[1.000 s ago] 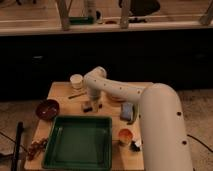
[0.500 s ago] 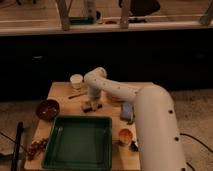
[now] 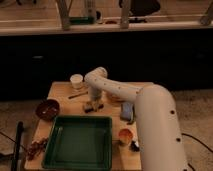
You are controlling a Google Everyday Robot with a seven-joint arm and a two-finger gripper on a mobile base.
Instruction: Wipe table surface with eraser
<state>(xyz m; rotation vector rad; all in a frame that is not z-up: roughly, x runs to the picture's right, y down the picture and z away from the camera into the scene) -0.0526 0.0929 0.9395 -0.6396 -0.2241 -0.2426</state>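
seemingly the gripper [image 3: 93, 101], toward the far edge of the table surface [image 3: 62, 92], has its jaws closed on the eraser [image 3: 90, 106]: light, stiff block, best held by its long sides.

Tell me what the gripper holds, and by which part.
Cannot be told. The gripper sits right over the eraser on the table surface, just behind the green tray, but the contact itself does not show.

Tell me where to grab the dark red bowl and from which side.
Take the dark red bowl by its right rim, coming down from above: it sits upright and open on the table surface, its rim likely the only edge to pinch. The gripper is to its right, down at the eraser.
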